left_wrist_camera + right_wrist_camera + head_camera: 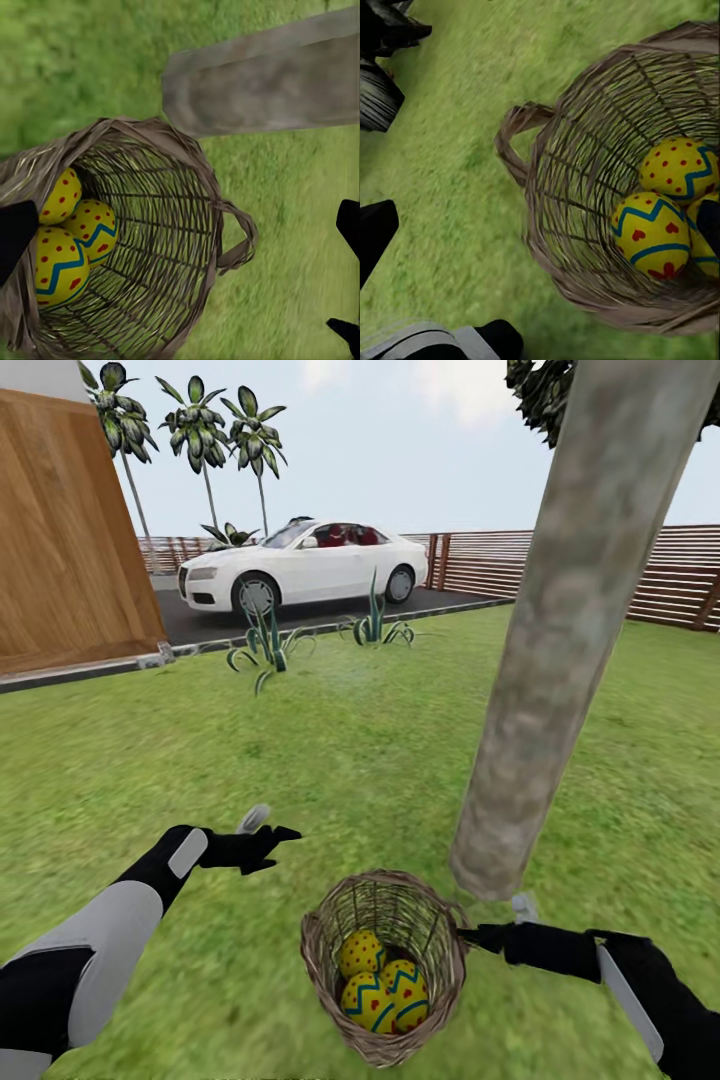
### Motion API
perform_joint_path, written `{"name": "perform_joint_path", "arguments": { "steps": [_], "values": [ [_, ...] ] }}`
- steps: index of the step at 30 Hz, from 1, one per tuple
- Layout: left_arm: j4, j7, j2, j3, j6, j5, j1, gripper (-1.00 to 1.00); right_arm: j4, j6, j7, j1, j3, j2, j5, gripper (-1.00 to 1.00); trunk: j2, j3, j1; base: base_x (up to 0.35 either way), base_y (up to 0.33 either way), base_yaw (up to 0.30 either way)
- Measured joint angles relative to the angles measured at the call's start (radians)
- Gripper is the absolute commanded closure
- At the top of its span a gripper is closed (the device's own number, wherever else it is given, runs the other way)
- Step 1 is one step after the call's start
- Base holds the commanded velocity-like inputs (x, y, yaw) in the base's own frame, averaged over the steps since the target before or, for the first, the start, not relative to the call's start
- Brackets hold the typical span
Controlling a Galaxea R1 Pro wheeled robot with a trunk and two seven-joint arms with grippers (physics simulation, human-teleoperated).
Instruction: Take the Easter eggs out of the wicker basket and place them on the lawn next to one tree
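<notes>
Head view: basket (385,965) sits on the lawn (330,760), tilted so its mouth faces the camera, three eggs (385,982) clustered inside at the bottom. Right gripper (478,937) is at the basket's rim on its right side, fingertips touching or just at the small loop handle there; can't tell if it's clamped on anything. Left gripper (268,842) hovers over bare grass, up and to the left of the basket, well apart from it, holding nothing; how wide it's open isn't readable here. Tree (560,640) trunk meets the grass just beyond the right gripper, near the basket's far right side. White car (300,565) is parked on the driveway far ahead, wooden wall (60,530) beyond the left arm, slatted fence (640,575) behind the trunk, palms (195,430) past the car. Left wrist view: dark fingertips (15,236) at opposite frame edges, wide apart, nothing between them; ahead of them lies the basket (165,255) with eggs (71,236) inside, loop handle toward the grass, trunk (262,79) base just past the rim. Right wrist view: basket (585,225) close ahead, eggs (667,214) inside, one loop handle on the near wall; finger tips (709,225) barely show, spread not readable. Left arm is across the grass.
</notes>
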Motion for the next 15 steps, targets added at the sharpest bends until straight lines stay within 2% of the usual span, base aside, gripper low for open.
{"name": "perform_joint_path", "arguments": {
  "steps": [2, 4, 5, 7, 9, 10, 11, 12, 13, 15],
  "values": [
    [0.0, 0.0, -0.002, 0.0, 0.0, 0.0, 0.0, -1.0, -0.127, 0.012, -0.015, 0.0, 0.038, 0.003, 0.044, -1.0, 0.0, 0.0, 0.0, 0.0, 0.0, 0.015],
    [0.0, 0.0, -0.003, 0.0, 0.0, 0.0, 0.0, -1.0, -0.161, 0.013, -0.039, 0.0, 0.062, 0.012, 0.071, -1.0, 0.0, 0.0, 0.0, 0.0, 0.0, 0.006],
    [-0.001, 0.0, -0.004, 0.0, 0.0, 0.0, 0.0, -1.0, -0.169, 0.013, -0.054, 0.0, 0.068, 0.022, 0.078, -1.0, 0.0, 0.0, 0.0, 0.0, 0.0, 0.002],
    [-0.001, 0.0, -0.004, 0.0, 0.0, 0.0, 0.0, -1.0, -0.188, 0.012, -0.129, -0.004, 0.077, 0.068, 0.089, -1.0, 0.0, 0.0, 0.0, 0.0, 0.0, 0.001],
    [-0.002, 0.0, -0.004, 0.0, 0.0, 0.0, 0.0, -1.0, -0.221, 0.009, -0.275, -0.008, 0.087, 0.124, 0.121, -1.0, 0.0, 0.0, 0.0, 0.0, 0.0, 0.0],
    [-0.002, 0.0, -0.004, 0.0, 0.0, 0.0, 0.0, -1.0, -0.227, 0.007, -0.312, -0.009, 0.093, 0.136, 0.134, -1.0, 0.0, 0.0, 0.0, 0.0, 0.0, 0.0],
    [-0.003, -0.001, -0.005, 0.0, 0.0, 0.0, 0.0, -1.0, -0.235, 0.006, -0.39, -0.012, 0.117, 0.164, 0.161, -1.0, 0.0, 0.0, 0.0, 0.0, 0.0, 0.0],
    [-0.006, -0.001, -0.016, 0.0, -0.001, 0.001, 0.0, -1.0, -0.242, 0.006, -0.547, -0.014, 0.201, 0.226, 0.223, -1.0, 0.0, 0.0, 0.0, 0.0, 0.0, 0.0],
    [-0.008, -0.001, -0.024, 0.0, -0.001, 0.0, 0.0, -1.0, -0.245, 0.007, -0.621, -0.015, 0.259, 0.261, 0.248, -1.0, 0.0, 0.0, 0.0, 0.0, 0.0, 0.0],
    [-0.012, -0.001, -0.04, 0.0, -0.001, 0.001, 0.0, -1.0, -0.248, 0.006, -0.745, -0.016, 0.327, 0.308, 0.293, -1.0, 0.0, 0.0, 0.0, 0.0, 0.0, 0.0]
  ]
}}
